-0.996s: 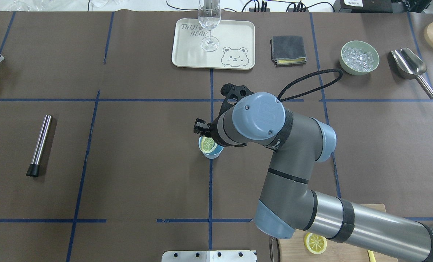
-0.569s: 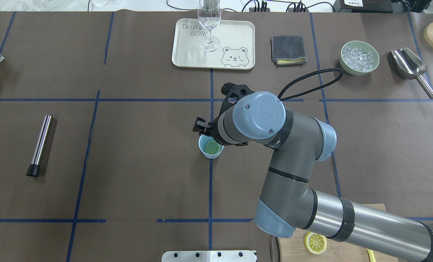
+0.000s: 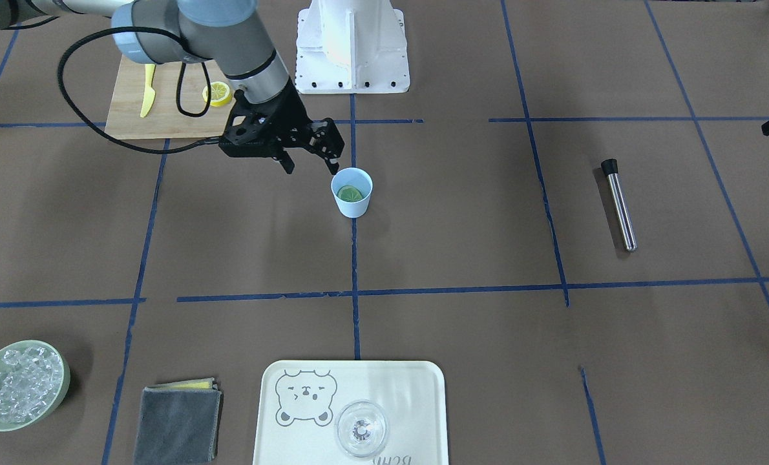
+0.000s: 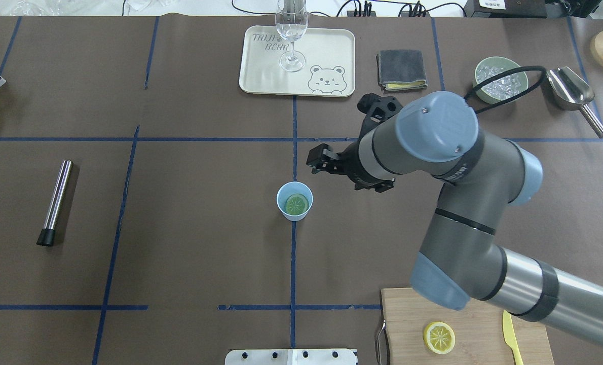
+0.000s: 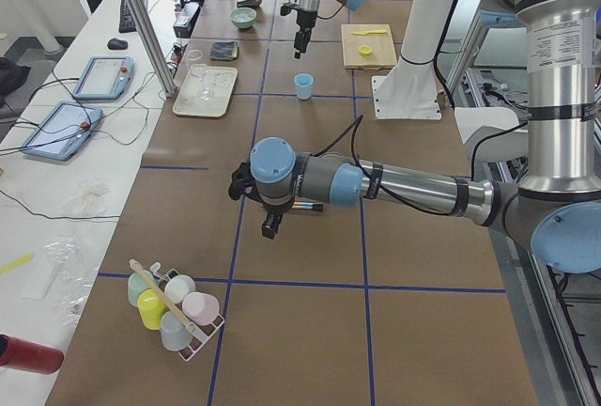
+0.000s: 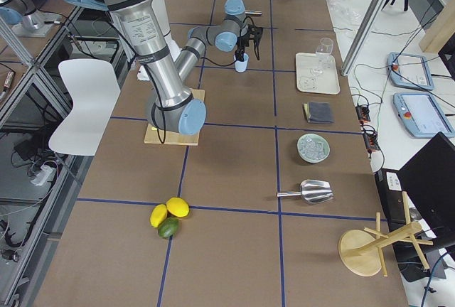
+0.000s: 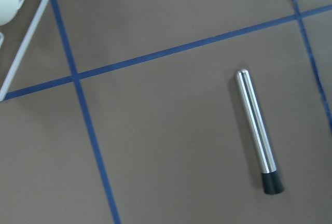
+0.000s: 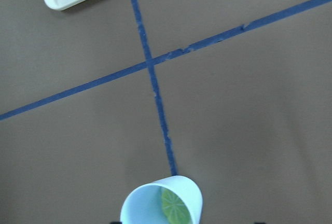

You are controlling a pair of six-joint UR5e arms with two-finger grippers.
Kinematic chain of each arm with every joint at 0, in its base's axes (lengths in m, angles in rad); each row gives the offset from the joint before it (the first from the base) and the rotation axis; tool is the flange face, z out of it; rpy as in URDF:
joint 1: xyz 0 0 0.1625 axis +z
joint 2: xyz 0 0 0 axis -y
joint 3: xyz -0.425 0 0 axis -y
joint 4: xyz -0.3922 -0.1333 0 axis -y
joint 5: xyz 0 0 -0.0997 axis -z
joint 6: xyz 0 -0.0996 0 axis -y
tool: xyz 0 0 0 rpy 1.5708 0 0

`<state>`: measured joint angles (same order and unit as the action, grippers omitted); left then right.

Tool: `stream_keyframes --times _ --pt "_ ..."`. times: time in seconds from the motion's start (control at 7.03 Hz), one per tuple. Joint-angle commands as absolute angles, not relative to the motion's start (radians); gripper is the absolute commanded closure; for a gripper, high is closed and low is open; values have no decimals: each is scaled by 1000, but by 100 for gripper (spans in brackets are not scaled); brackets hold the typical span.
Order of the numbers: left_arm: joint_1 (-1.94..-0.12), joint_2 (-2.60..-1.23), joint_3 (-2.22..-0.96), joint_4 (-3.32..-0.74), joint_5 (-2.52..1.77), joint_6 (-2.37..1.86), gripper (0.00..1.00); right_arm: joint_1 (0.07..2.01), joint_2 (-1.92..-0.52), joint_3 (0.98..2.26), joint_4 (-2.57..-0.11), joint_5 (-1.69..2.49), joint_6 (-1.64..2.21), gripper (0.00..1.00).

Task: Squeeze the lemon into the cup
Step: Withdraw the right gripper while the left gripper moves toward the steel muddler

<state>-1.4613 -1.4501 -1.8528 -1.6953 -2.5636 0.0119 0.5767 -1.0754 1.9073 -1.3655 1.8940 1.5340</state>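
I read the right hand (image 4: 315,161) as spread: in the front-facing view both fingers (image 3: 287,166) stood apart with nothing between them. The hand hung above the surface (image 4: 190,253), offset from the cup (image 4: 285,195) toward the far side and the robot's right in the overhead view, and did not touch it. In the front-facing view one fingertip appeared just beside the rim, but the overhead view showed a gap.

The cup stood upright on the central blue tape line. The lemon (image 4: 297,204) lay flat inside it, segmented face up (it looked greenish against the blue interior). The right wrist camera showed the same slice low in the cup, resting toward one side of the wall.

A second lemon slice (image 4: 439,337) lay on the wooden cutting board (image 4: 408,314) at the robot's near right, with a yellow knife (image 4: 509,332) beside it.

The left hand (image 5: 269,227) hung over the surface well apart from the cup. I could not tell whether it was spread or pressed together. Its wrist camera looked down on a steel rod (image 7: 257,128) with a black tip, lying flat.
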Motion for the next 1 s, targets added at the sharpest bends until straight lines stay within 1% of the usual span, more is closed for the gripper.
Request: stream_keyframes --times 0.0,0.28,0.43,0.57,0.71,0.85 --pt "-1334 -1456 -1853 -1927 -2556 -314 0 652 -1260 2008 -1362 1968 1391 0" --pt "-1179 -1533 -1847 -1939 -2428 -609 0 731 -1446 2104 -1361 2055 1228 0" --pt "-1136 -1548 -1836 -1936 -2406 -667 0 774 -1519 2129 -1359 2095 1148 0" --pt "-1118 -1558 -1819 -1933 -2376 -696 0 826 -1567 2140 -1359 2135 1079 0" --pt "-1061 -1563 -1816 -1931 -2267 -771 0 856 -1598 2144 -1359 2158 1036 0" --pt "-1024 -1578 -1766 -1934 -2231 -773 3 856 -1604 2141 -1359 2158 1034 0"
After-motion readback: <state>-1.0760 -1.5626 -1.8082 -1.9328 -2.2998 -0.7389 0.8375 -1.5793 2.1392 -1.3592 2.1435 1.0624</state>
